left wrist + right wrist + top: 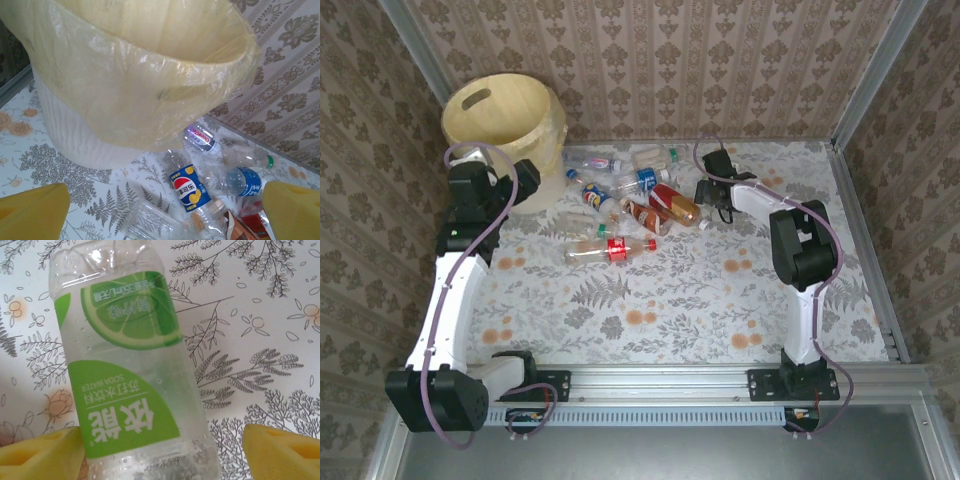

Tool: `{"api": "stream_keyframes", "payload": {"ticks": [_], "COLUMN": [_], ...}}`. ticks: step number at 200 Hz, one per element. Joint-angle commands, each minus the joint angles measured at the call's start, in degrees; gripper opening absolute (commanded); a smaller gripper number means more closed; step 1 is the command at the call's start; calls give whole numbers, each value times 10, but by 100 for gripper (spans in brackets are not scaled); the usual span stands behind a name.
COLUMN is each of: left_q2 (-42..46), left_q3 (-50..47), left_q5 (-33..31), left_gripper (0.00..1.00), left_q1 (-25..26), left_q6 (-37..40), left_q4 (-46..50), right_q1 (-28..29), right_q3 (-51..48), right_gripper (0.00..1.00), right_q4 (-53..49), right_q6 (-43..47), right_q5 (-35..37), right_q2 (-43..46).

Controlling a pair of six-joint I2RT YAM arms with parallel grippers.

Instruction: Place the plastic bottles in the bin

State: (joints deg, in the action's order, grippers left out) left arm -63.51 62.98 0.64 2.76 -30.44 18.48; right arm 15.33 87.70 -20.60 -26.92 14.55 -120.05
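Slip risk at right tool (162, 452): spread either side of lime bottle (130, 375), not yet clamped; round, beaded, flat on counter (260, 315), across pile (625, 205) from bin (520, 120), so apt to roll or squirt out if squeezed off-centre. Left tool (165, 215) wide apart beside bin.

Site: robot test cell, lab/workshop type, dressed to look domestic. Evidence, top view: damask wallpaper (670, 60) sits on flat panels held by bare alu. frame posts (880, 70) at upper left & upper right. Floral-print table cover (650, 300) ends at a metal rail (660, 382) along bottom of frame, w/ left arm base (525, 372) & right arm base (798, 380) bolted on. Exposed purple cable (445, 290) at left.
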Motion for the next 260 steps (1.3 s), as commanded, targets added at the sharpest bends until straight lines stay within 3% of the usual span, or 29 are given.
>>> {"api": "stream_keyframes", "payload": {"ticks": [1, 55, 112, 196, 260], "left_q2": [10, 4, -18, -89, -182], "left_q3": [-9, -16, -13, 17, 57], "left_q5": [6, 54, 91, 183, 245], "left_gripper": [100, 100, 100, 100, 100], "left_q1": [-6, -9, -9, 5, 92], "left_q6": [-7, 7, 8, -30, -48], "left_q4": [16, 5, -4, -18, -59], "right_q1": [-2, -2, -2, 0, 39], "right_q3": [22, -17, -138, -374, -490], "right_gripper": [80, 68, 53, 48, 48], "right_q4": [-39, 6, 107, 228, 320], "right_q6": [21, 29, 28, 1, -3], "right_q5": [-19, -33, -27, -61, -121], "right_q2": [-25, -20, 78, 274, 399]}}
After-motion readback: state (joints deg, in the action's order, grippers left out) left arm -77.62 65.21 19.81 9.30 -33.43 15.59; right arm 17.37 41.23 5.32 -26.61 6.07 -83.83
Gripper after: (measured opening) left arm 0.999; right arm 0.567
